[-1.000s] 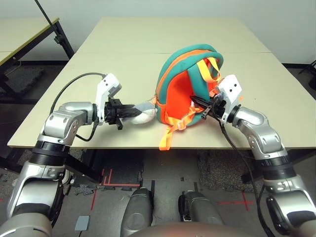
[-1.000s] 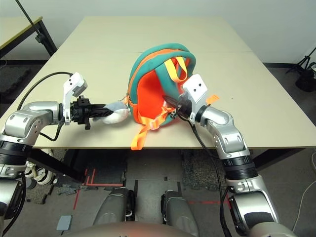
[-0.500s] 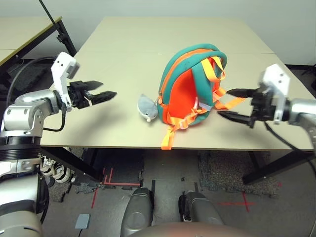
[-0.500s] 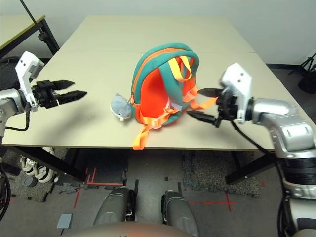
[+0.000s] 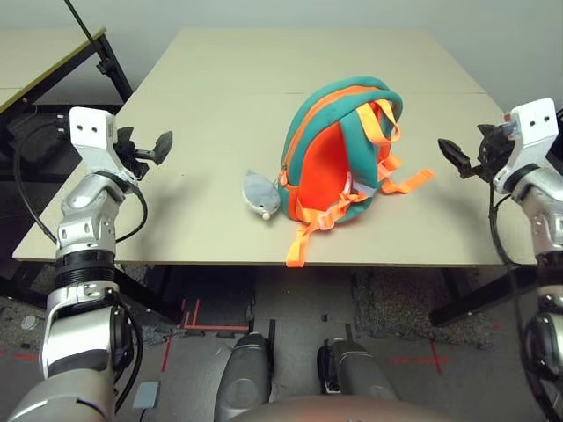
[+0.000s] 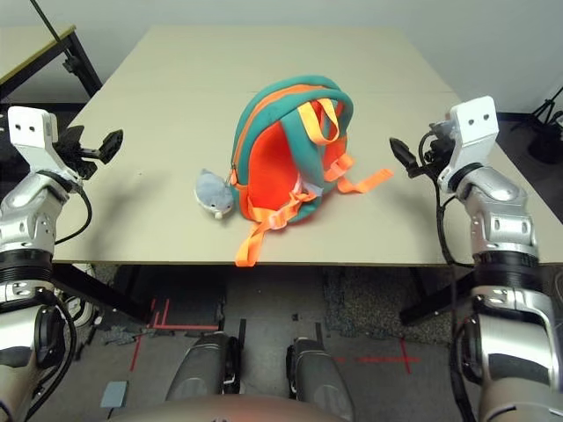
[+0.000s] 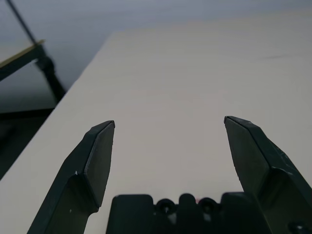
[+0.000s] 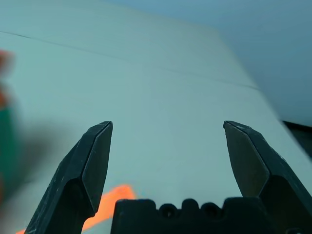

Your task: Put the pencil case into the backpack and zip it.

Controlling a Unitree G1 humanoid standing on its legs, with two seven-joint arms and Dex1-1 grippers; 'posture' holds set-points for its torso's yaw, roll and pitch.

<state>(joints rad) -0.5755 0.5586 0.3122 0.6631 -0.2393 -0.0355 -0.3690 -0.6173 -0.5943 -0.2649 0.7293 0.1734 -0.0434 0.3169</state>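
Behind our big pale table [image 5: 220, 132] we see a plain light wall [image 5: 308, 16], and the floor [image 5: 308, 303] has red tape lines on it.

Our left gripper [image 7: 169, 168] has its two black fingers spread wide apart, with only air between them. It touches nothing. It is over the left side of the table, and our left arm [image 5: 84, 290] reaches forward from the near left, with its silver forearm out past the table's edge.

Our right gripper [image 8: 168, 170] is wide apart too, and it holds nothing. It is over the right side of the table. Our right arm [image 6: 506, 264] reaches forward from the near right in much the same way.

Between our two grippers, well apart from both, the orange and teal backpack [image 5: 321, 167] stands up on the table, leaning a bit. Its orange straps [image 5: 325, 215] hang loose in front, and one end dips over the near edge. Just beside the bag, on our left, the grey and white plush toy [image 5: 260, 193] lies on the table.
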